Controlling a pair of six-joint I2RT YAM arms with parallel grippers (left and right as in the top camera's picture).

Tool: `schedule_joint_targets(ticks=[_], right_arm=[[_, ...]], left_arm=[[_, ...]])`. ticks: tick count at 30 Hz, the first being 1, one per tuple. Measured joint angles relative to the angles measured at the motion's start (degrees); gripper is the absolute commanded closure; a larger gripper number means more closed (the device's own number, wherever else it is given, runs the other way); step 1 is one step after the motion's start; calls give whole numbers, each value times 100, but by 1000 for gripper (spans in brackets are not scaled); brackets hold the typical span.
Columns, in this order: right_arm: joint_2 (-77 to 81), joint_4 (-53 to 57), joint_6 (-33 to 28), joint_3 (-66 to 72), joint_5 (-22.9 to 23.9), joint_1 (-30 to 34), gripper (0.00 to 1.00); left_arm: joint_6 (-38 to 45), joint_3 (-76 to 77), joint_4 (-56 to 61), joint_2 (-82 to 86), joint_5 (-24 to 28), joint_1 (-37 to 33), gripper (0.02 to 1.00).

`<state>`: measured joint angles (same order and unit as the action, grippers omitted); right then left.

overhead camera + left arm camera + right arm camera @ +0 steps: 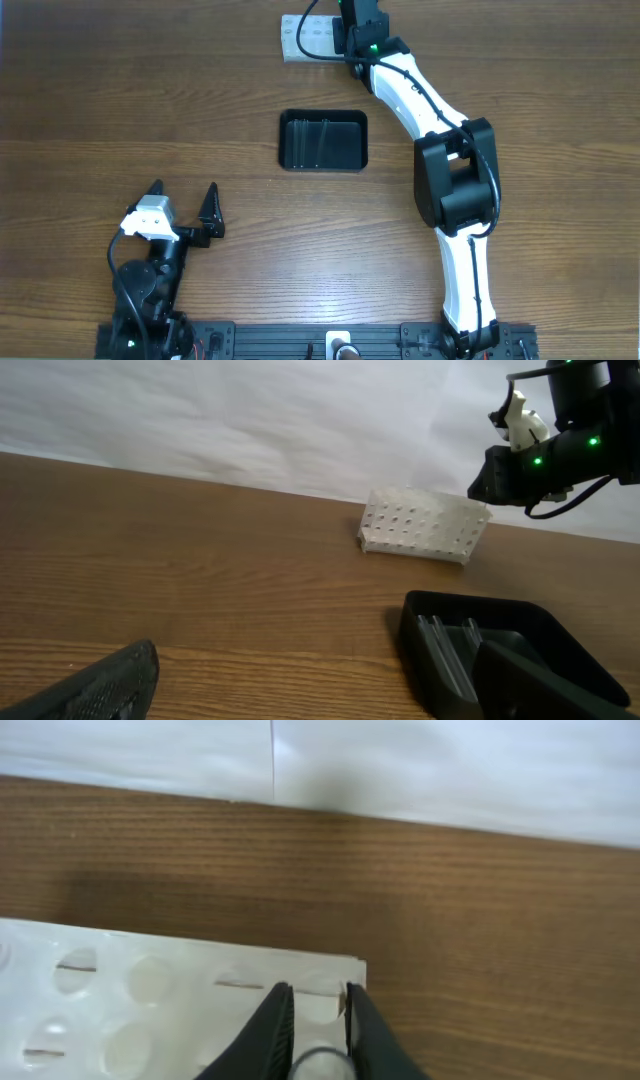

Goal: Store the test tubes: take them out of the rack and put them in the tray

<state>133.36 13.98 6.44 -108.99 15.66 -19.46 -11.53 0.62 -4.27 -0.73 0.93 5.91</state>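
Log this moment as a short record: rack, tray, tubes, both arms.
rack: white rack at the far edge of the table
tray: black tray, mid-table, nearer than the rack
tray contents: a few clear tubes lying side by side
right gripper: over the rack's corner, jaws closed on a tube at its top
left gripper: near its base, jaws open, holding nothing

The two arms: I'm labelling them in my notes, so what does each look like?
Left arm: black, white wrist block, black cable; left gripper has pointed black fingers. Right arm: white links, black joints, green light, black cable; right gripper has slim black fingers.
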Motion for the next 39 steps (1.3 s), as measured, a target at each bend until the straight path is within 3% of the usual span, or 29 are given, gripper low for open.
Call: schedule_joint_targets(ticks=[14, 22, 28, 34, 39], right_arm=[[-70, -76, 9, 0, -2, -2, 897], [-1228, 74, 122, 0, 0, -15, 908], [-2503, 1600, 529, -195, -28, -92, 912], [-2730, 3571, 973, -223, -468, -319, 915], [-2312, 3998, 1266, 286, -876, -522, 912]], left_arm=[[0, 0, 0, 0, 0, 0, 18], [0, 0, 0, 0, -2, 0, 18], [0, 0, 0, 0, 0, 0, 18], [0, 0, 0, 0, 0, 0, 18], [0, 0, 0, 0, 0, 0, 18]])
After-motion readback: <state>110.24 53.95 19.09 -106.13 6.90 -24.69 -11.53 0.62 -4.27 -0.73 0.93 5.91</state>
